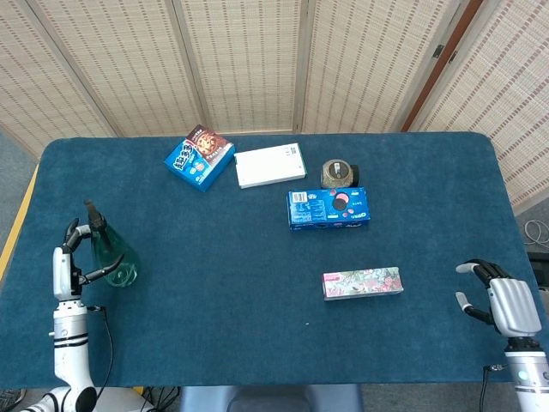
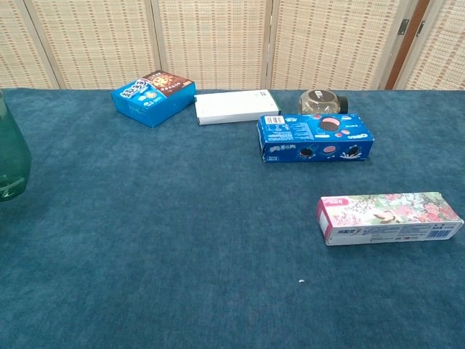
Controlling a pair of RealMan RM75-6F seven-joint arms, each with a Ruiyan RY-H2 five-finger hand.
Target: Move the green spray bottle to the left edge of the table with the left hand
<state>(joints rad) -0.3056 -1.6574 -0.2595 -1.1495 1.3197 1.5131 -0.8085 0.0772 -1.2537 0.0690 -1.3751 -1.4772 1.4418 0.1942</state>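
green spray bottle [image 1: 110, 256], blue table [image 1: 257, 292]

Translucent glossy plastic green spray bottle [image 1: 111, 257]; matt, napped blue cloth over the counter [image 1: 257, 300]; glossy printed cardboard cookie box [image 1: 328, 208]; woven screen [image 1: 249, 60] behind.

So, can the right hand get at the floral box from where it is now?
Probably yes. The right hand is open, holding nothing, at the table's right edge, and only bare blue cloth lies between it and the floral box. Whether the arm stretches that far, I cannot tell.
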